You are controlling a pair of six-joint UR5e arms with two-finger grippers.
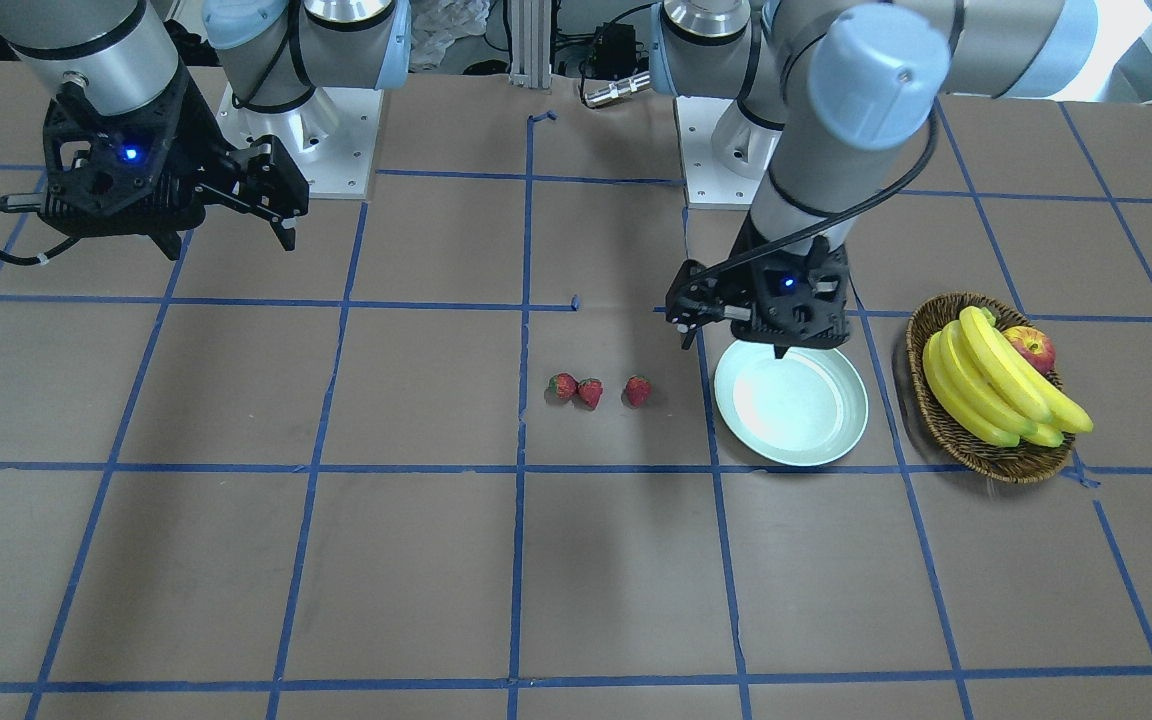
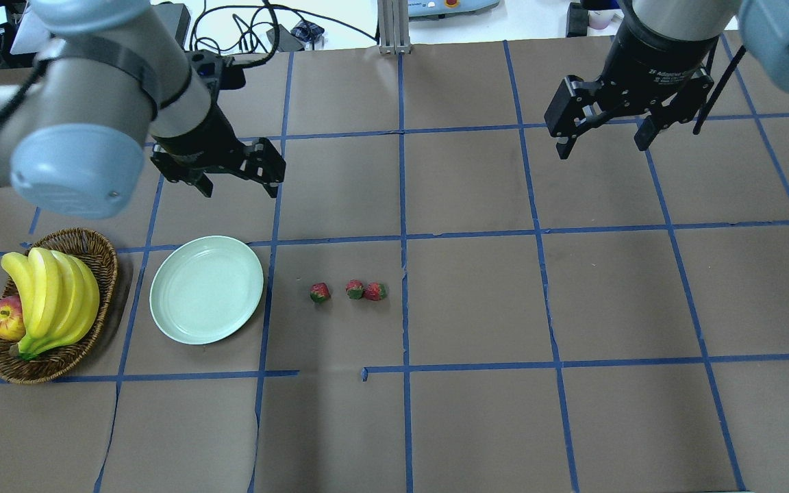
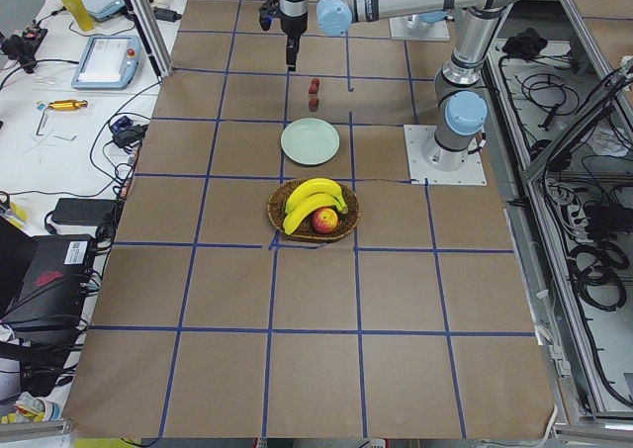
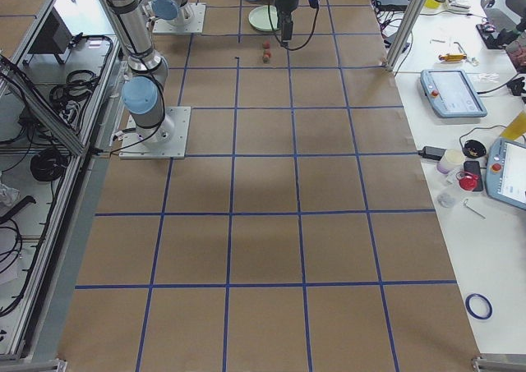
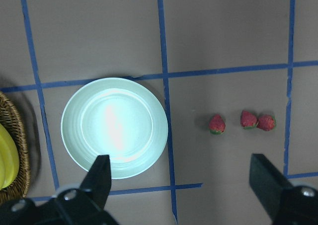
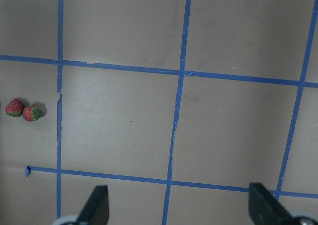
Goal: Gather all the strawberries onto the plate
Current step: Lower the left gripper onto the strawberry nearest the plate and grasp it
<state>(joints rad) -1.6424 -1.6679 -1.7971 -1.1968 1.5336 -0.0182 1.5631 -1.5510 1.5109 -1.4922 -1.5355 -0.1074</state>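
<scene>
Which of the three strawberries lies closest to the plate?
The single strawberry that lies alone, on the side toward the plate. The other two strawberries sit side by side, farther from the plate.

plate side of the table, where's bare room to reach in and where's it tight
Free: the empty plate, the strip between it and the single strawberry, and the table beyond the touching strawberry pair. Tight: between that pair, and between plate and basket.

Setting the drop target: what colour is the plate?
The plate is pale mint green and glossy; the left wrist view shows it best.
</scene>
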